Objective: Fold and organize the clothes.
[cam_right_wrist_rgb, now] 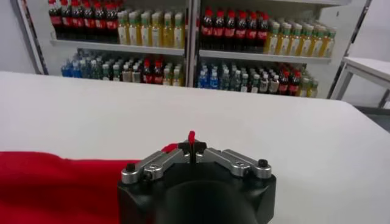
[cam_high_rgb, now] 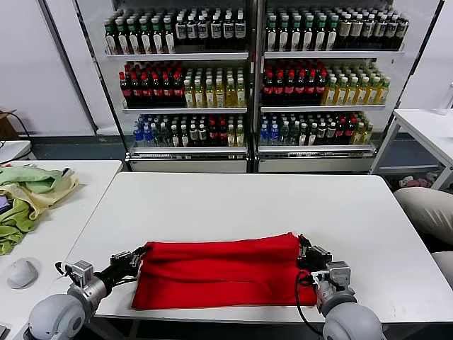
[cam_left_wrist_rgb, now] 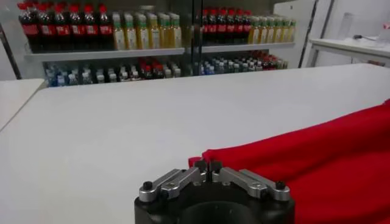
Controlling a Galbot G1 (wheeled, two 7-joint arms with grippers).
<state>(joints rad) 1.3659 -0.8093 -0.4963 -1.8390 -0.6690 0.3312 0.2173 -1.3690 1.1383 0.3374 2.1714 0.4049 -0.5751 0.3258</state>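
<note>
Grippers stood at the near table [cam_high_rgb: 233, 191] edge: left gripper [cam_high_rgb: 138, 256] and right gripper [cam_high_rgb: 306, 252] each clamped on an end corner of the red T-shirt [cam_high_rgb: 219, 273], which lay as a flat band between them. Judged advice: lift both corners evenly, keeping the fold line taut. Bottle shelves [cam_high_rgb: 248, 71] stood beyond.

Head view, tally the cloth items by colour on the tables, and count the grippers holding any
Red: 1, the T-shirt
Pale green: 1, a cloth on the side table
Yellowish: 1, a cloth beside it
Lime green: 1, a cloth in the same pile
Dark purple: 1, a cloth in the same pile
Total cloths: 5
Grippers pinching the T-shirt: 2, left gripper and right gripper
</note>
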